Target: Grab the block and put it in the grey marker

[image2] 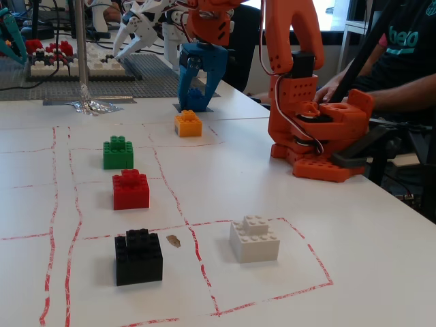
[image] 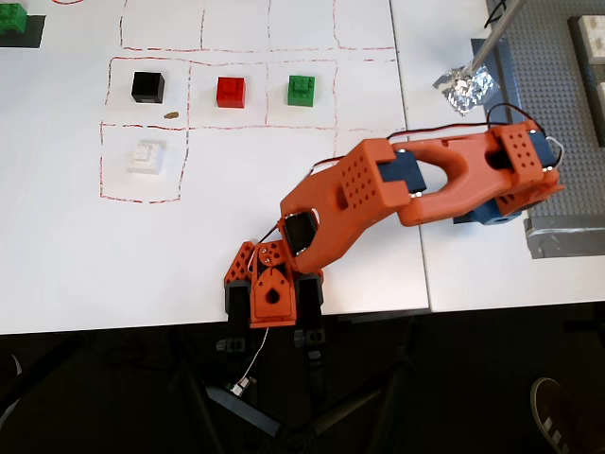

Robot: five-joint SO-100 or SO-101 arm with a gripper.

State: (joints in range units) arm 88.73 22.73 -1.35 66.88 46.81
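Observation:
A blue block shows in one view. A plain dark grey square patch shows under it. My blue gripper (image: 272, 305) is down on the white table (image: 359, 265), at the blue block. In the fixed view it (image2: 319, 167) lies low on the table at the right. Its jaws are bunched under the wrist, and I cannot tell whether they are open or shut on the block. The blue block shows between them.
Black (image: 147, 86), red (image: 231, 91), green (image: 302, 90) and white (image: 145, 156) blocks sit in red-lined squares. An orange-yellow block (image2: 188, 123) sits by the blue gripper. Another green block (image: 13, 21) stands on a dark patch. Crumpled foil (image: 465, 87) and a studded baseplate (image: 567, 142) are near.

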